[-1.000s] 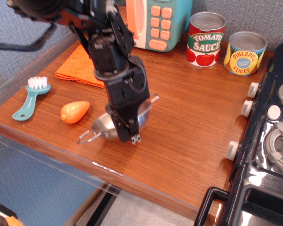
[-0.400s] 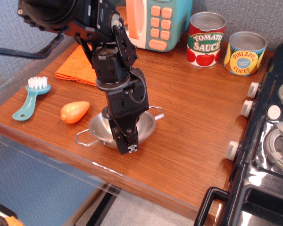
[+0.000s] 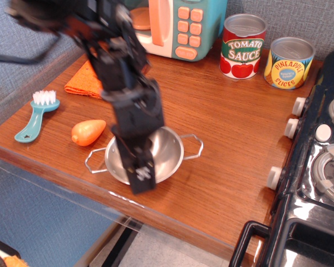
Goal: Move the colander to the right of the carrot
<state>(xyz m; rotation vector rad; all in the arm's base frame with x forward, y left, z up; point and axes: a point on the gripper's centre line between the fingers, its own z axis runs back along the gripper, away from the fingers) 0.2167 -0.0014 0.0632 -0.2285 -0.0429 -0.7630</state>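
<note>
The colander (image 3: 158, 153), a shiny steel bowl with two wire loop handles, sits flat on the wooden counter (image 3: 234, 144), just right of the carrot (image 3: 88, 132). The carrot is a stubby orange toy lying near the counter's front left. My gripper (image 3: 140, 177) hangs over the colander's near-left rim. It is motion-blurred and its jaws look parted, with nothing held. The black arm hides part of the bowl's left side.
A teal brush (image 3: 34, 117) lies left of the carrot. An orange cloth (image 3: 86, 80) lies behind it. A toy microwave (image 3: 181, 25), a tomato sauce can (image 3: 243, 47) and a pineapple can (image 3: 290, 63) stand at the back. A toy stove (image 3: 320, 161) is at the right.
The colander went from tilted in my grip to lying flat on the counter. My gripper has let go of its rim and shifted left and up.
</note>
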